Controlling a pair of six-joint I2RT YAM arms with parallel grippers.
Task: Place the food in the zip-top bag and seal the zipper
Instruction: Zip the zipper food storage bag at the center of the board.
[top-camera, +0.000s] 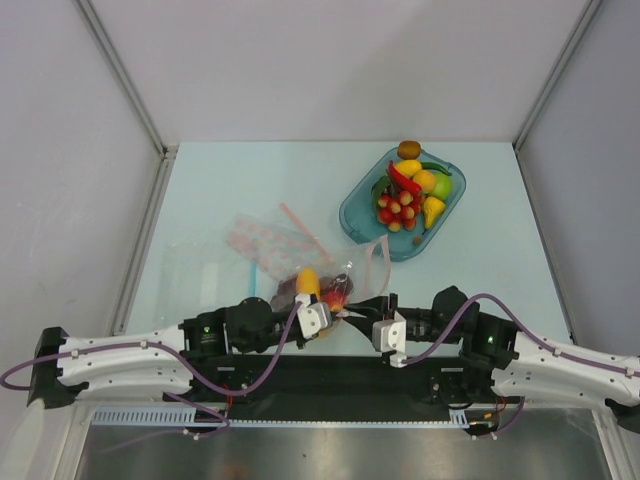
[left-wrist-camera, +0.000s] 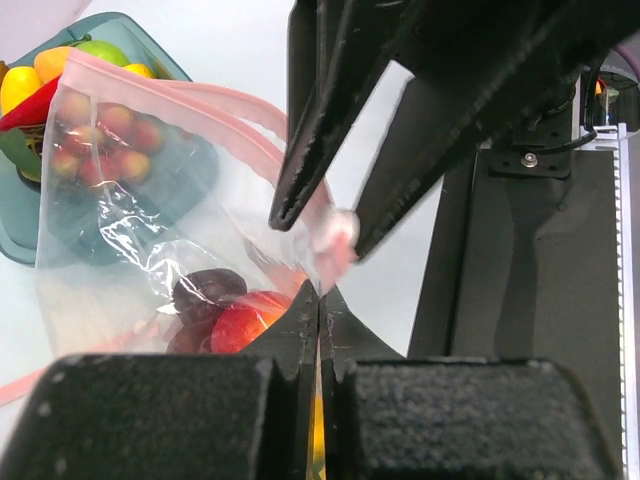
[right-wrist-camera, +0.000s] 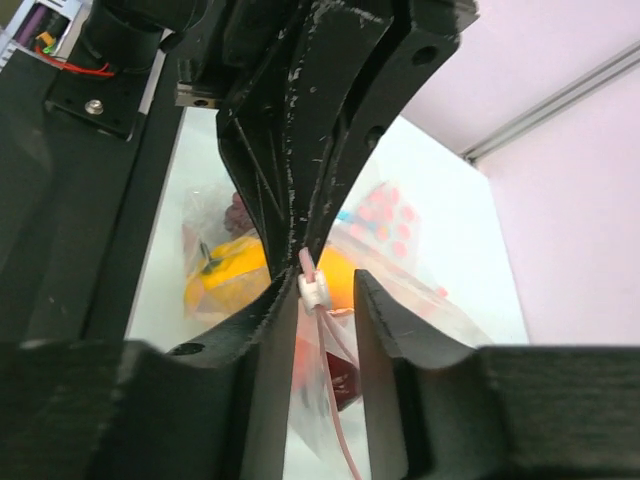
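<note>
Left gripper clamped on zip-top bag zipper; right gripper narrowly agape around zipper; food inside.

— Home kitchen, or somewhere else?
— Robotics lab cell, by the look: plain white panels, aluminium frame posts, pale surface, cabled arms bolted along near edge.

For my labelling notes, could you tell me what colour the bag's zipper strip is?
The zipper strip is pale pink, shown best in the left wrist view.
</note>
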